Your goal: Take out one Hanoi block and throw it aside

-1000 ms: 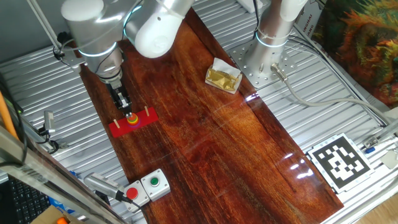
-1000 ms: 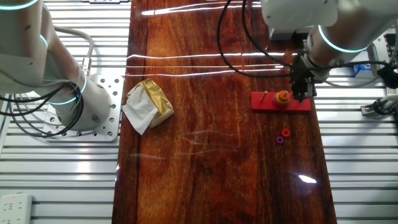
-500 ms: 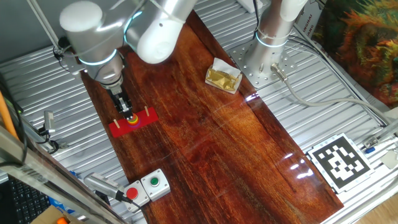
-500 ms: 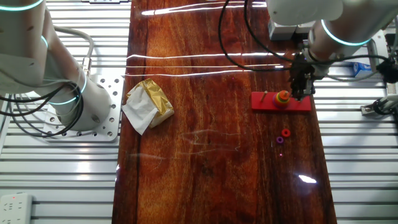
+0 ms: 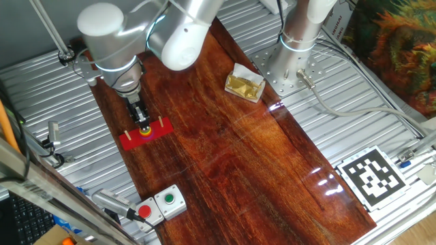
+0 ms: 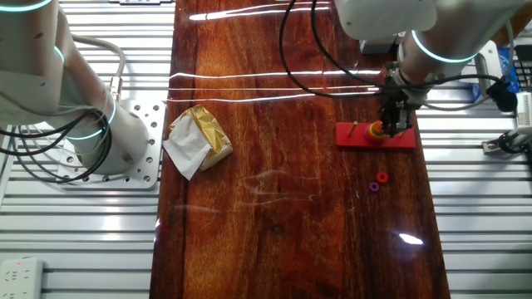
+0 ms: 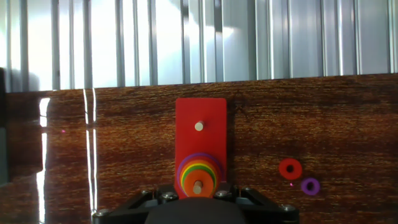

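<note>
A long table (image 5: 259, 156) of dark, glossy reddish wood was seen running between ribbed metal panels (image 6: 83, 241), its grain marked and bright streaks of light mirrored on it. A fiducial tag (image 5: 372, 177) lay on the metal at one corner, and a box with a red and a green button (image 5: 161, 203) sat at the wood's edge. A crumpled gold foil wrapper on white paper (image 6: 196, 139) was lying well apart from the work.

A flat red rectangular base (image 7: 200, 134) was set on the wood, with slim pegs rising from it. On the middle peg a stack of concentric discs was threaded: purple outermost, then green and yellow, with the Hanoi block (image 7: 198, 184), a small orange ring, on top. A red ring (image 7: 290, 168) and a purple ring (image 7: 310, 185) lay loose on the wood beside the base, close together.

The gripper (image 6: 391, 126) was positioned directly over the stack. Whether its fingers were spread or had closed on the ring could not be told, since the hand view showed only the black mount.
</note>
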Available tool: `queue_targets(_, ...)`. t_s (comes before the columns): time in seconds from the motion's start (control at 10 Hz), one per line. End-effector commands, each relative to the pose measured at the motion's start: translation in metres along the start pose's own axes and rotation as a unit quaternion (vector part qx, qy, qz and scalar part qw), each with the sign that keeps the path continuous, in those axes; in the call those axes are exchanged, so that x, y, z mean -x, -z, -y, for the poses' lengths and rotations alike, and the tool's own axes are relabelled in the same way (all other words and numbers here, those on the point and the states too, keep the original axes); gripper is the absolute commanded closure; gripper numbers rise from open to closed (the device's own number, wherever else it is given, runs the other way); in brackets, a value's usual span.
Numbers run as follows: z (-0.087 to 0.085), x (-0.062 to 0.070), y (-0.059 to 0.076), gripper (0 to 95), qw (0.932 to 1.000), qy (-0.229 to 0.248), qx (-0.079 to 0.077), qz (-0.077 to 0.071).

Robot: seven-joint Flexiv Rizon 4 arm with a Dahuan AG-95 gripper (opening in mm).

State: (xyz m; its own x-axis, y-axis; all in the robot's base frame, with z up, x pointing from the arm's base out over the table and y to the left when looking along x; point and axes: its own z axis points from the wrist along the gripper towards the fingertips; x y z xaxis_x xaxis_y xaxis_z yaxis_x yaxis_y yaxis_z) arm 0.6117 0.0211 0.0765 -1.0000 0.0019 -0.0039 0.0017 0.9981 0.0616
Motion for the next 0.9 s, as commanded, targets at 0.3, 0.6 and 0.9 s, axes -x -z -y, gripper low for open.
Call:
queue_targets(0.3,0.001,-0.001,-0.005,57.0,1.0000,-0.001,0.000,0.008)
queue_targets(0.6,0.001,-0.002,-0.008,57.0,0.9999,-0.001,-0.003,0.013)
queue_targets(0.9,0.001,-0.003,-0.012,57.0,0.9998,-0.001,-0.004,0.020)
